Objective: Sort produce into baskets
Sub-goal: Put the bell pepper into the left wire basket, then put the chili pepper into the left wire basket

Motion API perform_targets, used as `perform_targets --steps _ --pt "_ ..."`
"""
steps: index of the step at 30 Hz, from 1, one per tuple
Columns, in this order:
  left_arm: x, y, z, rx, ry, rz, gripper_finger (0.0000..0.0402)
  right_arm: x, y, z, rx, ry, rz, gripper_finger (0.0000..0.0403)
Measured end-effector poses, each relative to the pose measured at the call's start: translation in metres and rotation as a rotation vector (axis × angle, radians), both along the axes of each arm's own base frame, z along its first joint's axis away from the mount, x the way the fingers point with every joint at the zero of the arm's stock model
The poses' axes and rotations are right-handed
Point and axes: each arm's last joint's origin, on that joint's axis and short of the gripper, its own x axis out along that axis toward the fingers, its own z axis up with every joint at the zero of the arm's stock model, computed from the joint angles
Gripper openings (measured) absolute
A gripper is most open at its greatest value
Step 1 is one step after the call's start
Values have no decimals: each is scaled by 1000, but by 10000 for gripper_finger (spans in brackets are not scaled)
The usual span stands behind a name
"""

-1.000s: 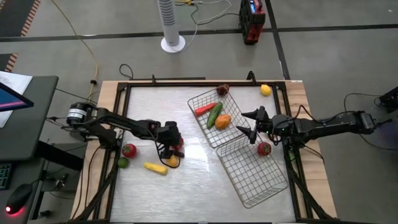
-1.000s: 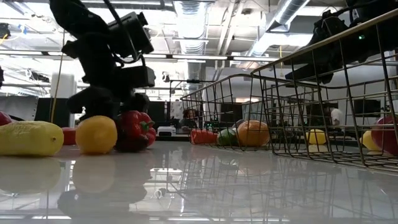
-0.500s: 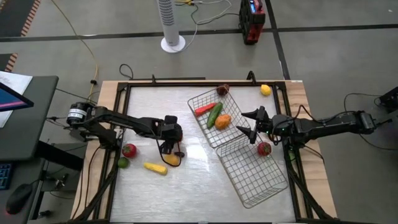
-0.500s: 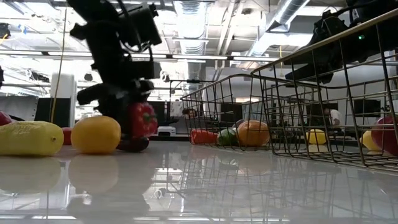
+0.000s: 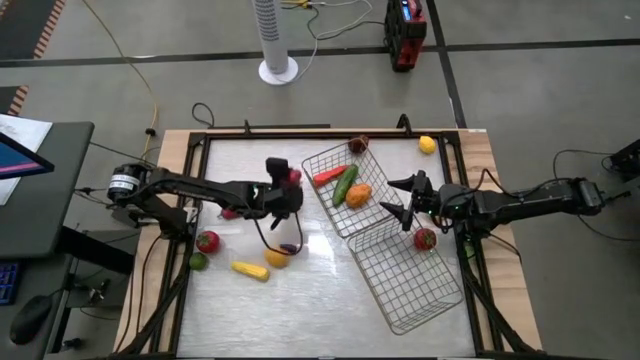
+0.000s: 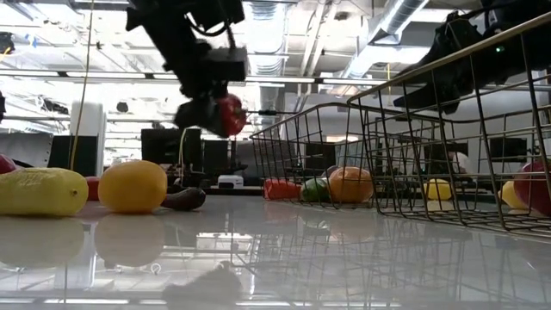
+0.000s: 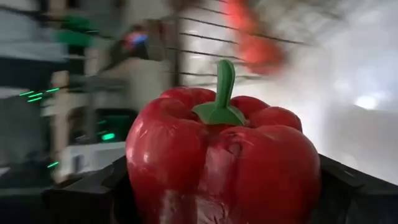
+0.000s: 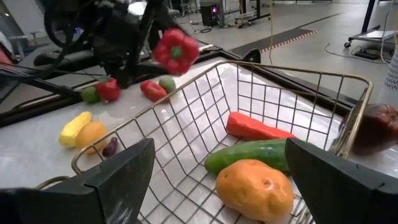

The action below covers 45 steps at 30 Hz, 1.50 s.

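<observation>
Pepper, red with a green stem, is sitting clamped between the left gripper's jaws, hanging in the air clear of the table and just beside the upper basket's outer rim. In the low view the pepper is showing well above the tabletop, with the gripper lifting it.

Upper basket is holding three pieces: a carrot, a cucumber and an orange piece. A dark red piece is lying just outside that basket's far corner, and a small yellow one is sitting near the table's far corner, apart from the basket.

Lower basket is lying end to end with the upper one, touching it or nearly so.

Right gripper is hovering with jaws spread and gripping nothing, at the upper basket's inner edge, where the two baskets meet. A red piece is lying just beside the lower basket, under the right arm.

Away from the baskets, on the left arm's side, loose pieces are lying on the table: an orange, a small dark purple piece just beside it, a yellow corn-like piece, a tomato and a green piece.
</observation>
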Motion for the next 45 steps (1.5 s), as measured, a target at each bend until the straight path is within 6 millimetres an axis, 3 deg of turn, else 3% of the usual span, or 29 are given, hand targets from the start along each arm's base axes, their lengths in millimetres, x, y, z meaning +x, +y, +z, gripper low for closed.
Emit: perform_targets --steps 7,16,24,34,40,45 --pt "20 20 12 -137 -278 -91 289 1 2 1 5 -8 22 385" --pt "26 54 25 -401 -585 -176 291 1 2 1 7 -15 23 385" --pt "26 70 32 -483 -713 -204 334 1 2 1 10 -17 23 385" --pt "25 71 32 -536 -722 -213 397 1 2 0 20 -5 22 385" --pt "13 61 35 -541 -581 -159 379 -2 2 0 20 1 21 385" --pt "-16 57 32 -629 -470 -25 364 -7 1 1 22 9 20 385"
